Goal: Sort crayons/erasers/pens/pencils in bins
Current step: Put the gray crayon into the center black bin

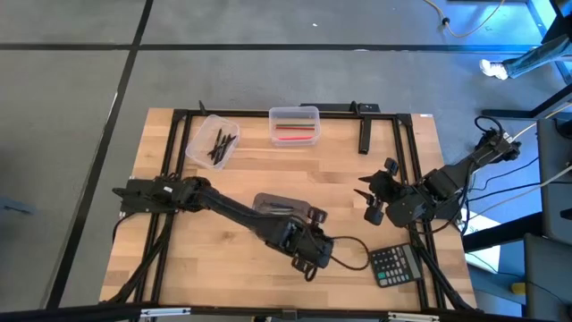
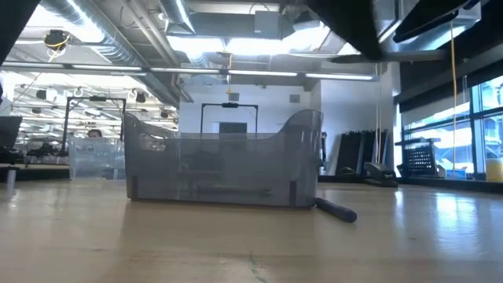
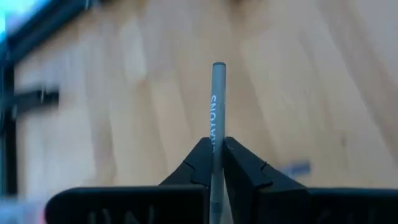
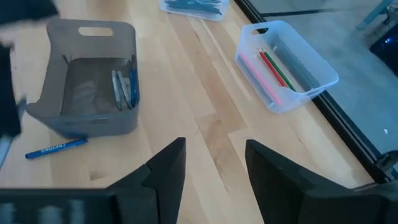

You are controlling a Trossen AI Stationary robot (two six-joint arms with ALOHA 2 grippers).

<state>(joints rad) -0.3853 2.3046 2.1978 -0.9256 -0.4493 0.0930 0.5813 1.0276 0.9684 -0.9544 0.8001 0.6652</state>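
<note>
My left gripper hangs above the table's near middle, in front of the smoky grey bin, and is shut on a grey crayon printed CRAYONS. A blue crayon lies flat on the table beside that bin, which holds a few bluish sticks. One clear bin at the far left holds dark sticks. Another clear bin holds pink, red and green ones. My right gripper waits open at the right, touching nothing. My left gripper pinches the grey crayon between its two fingers, on the stretch just behind the printed word. The crayon lies along the fingers, and its free end sticks out well past the fingertips. It is lifted clear of the table.
A black calculator lies near the front right, close to my left gripper. A thick black bar lies at the far right of the table. Black frame rails run along the table's sides. Bare wood shows in the middle.
</note>
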